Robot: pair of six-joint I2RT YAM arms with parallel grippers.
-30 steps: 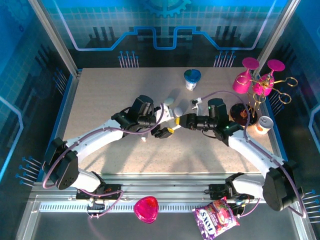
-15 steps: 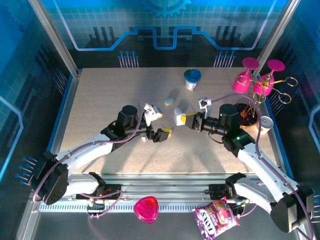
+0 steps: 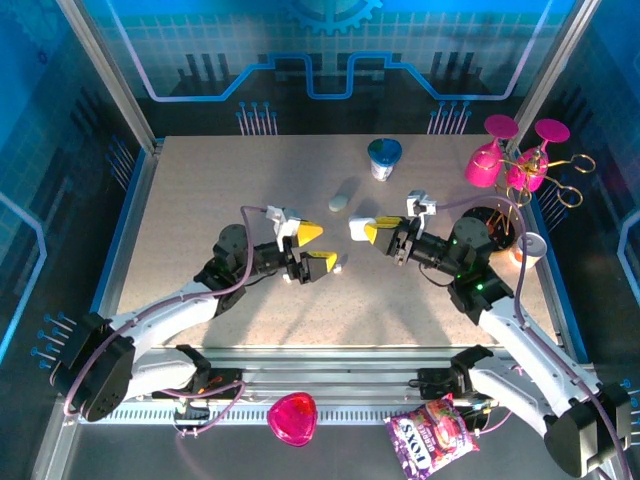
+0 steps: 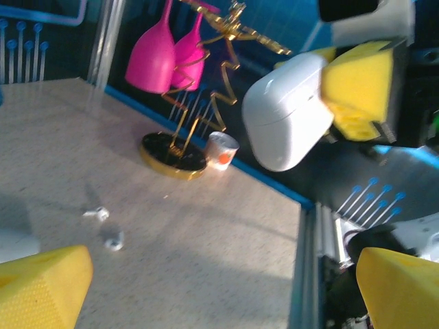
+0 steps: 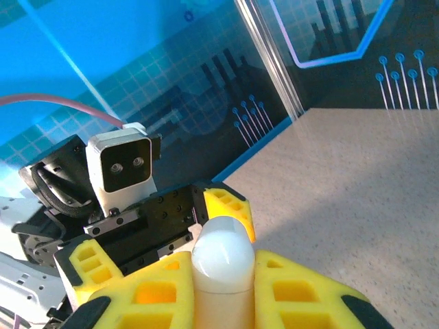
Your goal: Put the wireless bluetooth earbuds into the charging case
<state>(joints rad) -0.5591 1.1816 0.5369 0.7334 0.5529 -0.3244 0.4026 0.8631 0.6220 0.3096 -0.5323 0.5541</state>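
table (image 3: 200,190): speckled beige top with blue walls round it.
left gripper (image 3: 318,247): near the middle of the table. Its yellow fingers are spread wide with nothing between them, and it faces the right gripper.
right gripper (image 3: 368,232): just across from the left one, raised off the table and clamped on the charging case.
glass rack (image 3: 520,170): gold wire stand at the far right, with two pink glasses hung upside down.
snack bag (image 3: 432,432): purple, lying on the near rail, right of centre.
pink heart-shaped thing (image 3: 292,418): on the near rail, left of the snack bag.
cup (image 3: 384,158): white with a blue-green lid, upright toward the far edge.
charging case (image 5: 223,255): white, pebble-shaped and closed. It is pinched between the right gripper's yellow pads and held in the air.
pale oval (image 3: 340,200): lying on the table beyond both grippers.
can (image 3: 527,246): small, just beside the rack's foot.
earbuds (image 4: 96,214): two tiny white buds seen from the left wrist, lying close together on the bare table. They are well apart from the case and neither gripper touches them.
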